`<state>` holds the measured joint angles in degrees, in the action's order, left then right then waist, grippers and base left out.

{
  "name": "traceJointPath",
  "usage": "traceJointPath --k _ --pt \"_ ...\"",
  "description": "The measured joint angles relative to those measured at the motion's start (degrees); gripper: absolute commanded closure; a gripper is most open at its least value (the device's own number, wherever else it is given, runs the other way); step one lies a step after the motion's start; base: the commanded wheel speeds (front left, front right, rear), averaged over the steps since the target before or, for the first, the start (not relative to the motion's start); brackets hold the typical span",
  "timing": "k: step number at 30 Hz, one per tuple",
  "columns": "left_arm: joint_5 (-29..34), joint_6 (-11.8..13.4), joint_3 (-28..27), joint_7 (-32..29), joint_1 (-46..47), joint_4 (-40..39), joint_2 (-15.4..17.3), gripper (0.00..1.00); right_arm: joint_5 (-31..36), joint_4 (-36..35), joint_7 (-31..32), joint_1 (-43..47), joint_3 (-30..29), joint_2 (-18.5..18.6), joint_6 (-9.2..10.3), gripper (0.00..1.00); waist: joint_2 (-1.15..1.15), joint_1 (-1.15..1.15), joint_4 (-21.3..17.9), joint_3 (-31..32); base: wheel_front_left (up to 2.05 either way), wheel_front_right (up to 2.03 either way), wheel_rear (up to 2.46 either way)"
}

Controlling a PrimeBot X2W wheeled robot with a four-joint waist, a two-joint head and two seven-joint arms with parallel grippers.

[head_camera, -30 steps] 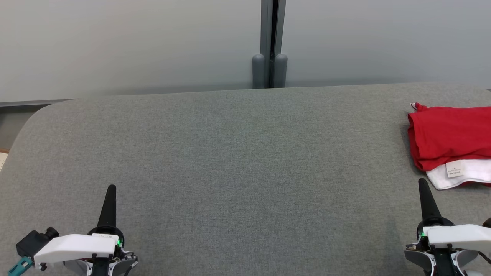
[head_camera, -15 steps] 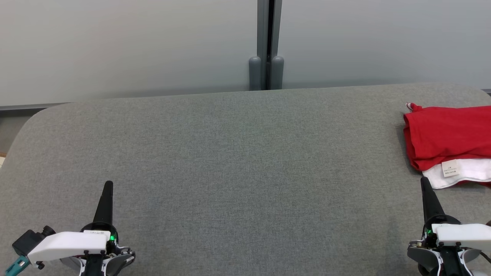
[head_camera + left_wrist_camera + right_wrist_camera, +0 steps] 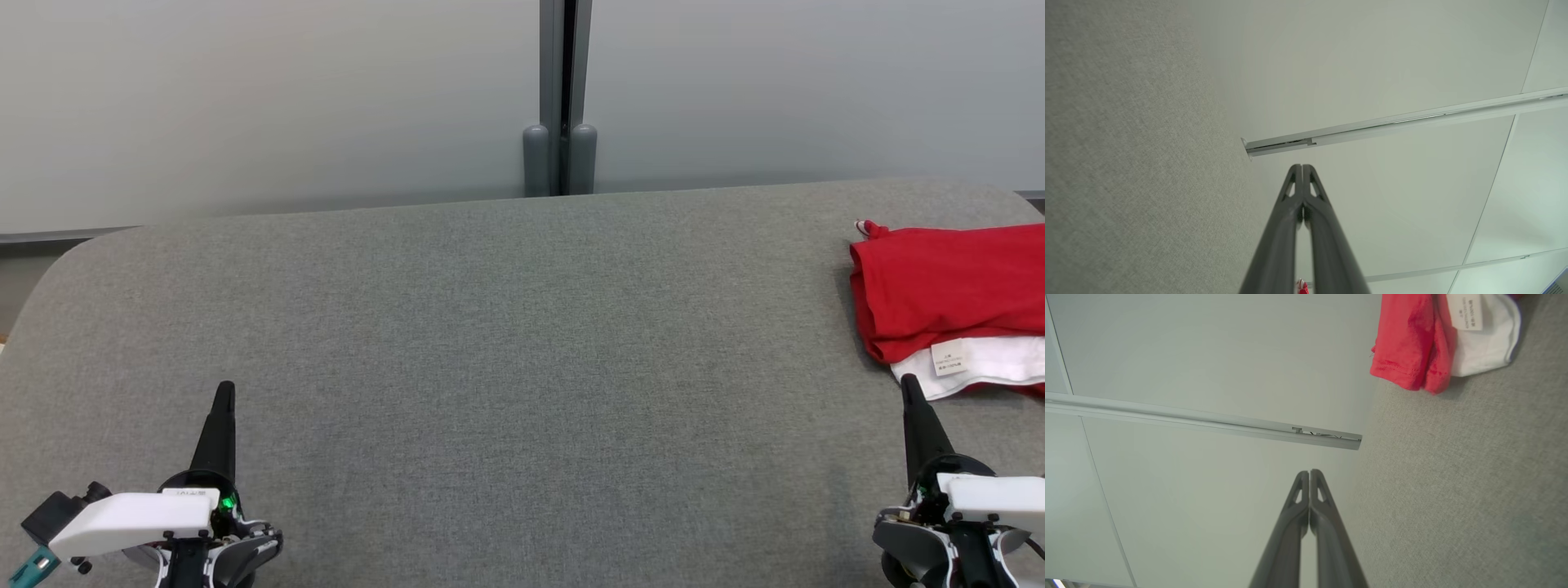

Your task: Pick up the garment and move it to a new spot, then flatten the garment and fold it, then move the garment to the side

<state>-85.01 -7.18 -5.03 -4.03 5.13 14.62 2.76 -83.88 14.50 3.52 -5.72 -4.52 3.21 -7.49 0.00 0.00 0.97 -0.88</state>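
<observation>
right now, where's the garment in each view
head view: garment at the right edge
left wrist view: red speck at bottom centre
right wrist view: top right
shared landmark: wall post meeting the table edge in all three

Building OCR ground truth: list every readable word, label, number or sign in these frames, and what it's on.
Nothing is legible enough to quote.
Print on the white rectangular care tag, lying on the white layer of the folded red fabric garment: several dark lines, too small to read; blurred in the right wrist view too.
Print on the small white sticker atop the left end effector housing: too small to read.
</observation>
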Motion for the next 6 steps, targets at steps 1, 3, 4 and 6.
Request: traceJointPath --k 1,3,4,6 --pt "-0.4 0.0 -0.1 -0.1 0.0 0.0 0.0 1.00 -0.4 0.0 0.0 0.0 -0.1 0.0 0.01 1.00 0.00 0.00 0.0 0.0 0.00 0.00 0.00" --pt "-1.0 0.0 -0.2 -0.4 0.1 -0.1 0.0 1.00 -1.2 -0.1 0.1 0.0 -0.2 0.0 0.01 1.00 0.00 0.00 -0.1 0.1 0.00 0.00 0.00" --pt "-1.3 0.0 -0.3 -0.5 0.1 -0.1 0.0 1.00 -1.6 -0.1 0.3 0.0 -0.2 0.0 0.00 1.00 0.00 0.00 -0.2 0.1 0.00 0.00 0.00" --pt "-1.9 -0.1 -0.4 -0.6 0.1 -0.1 0.0 1.00 -2.5 -0.1 0.6 -0.1 -0.4 0.0 0.01 1.00 0.00 0.00 -0.2 0.2 0.00 0.00 0.00"
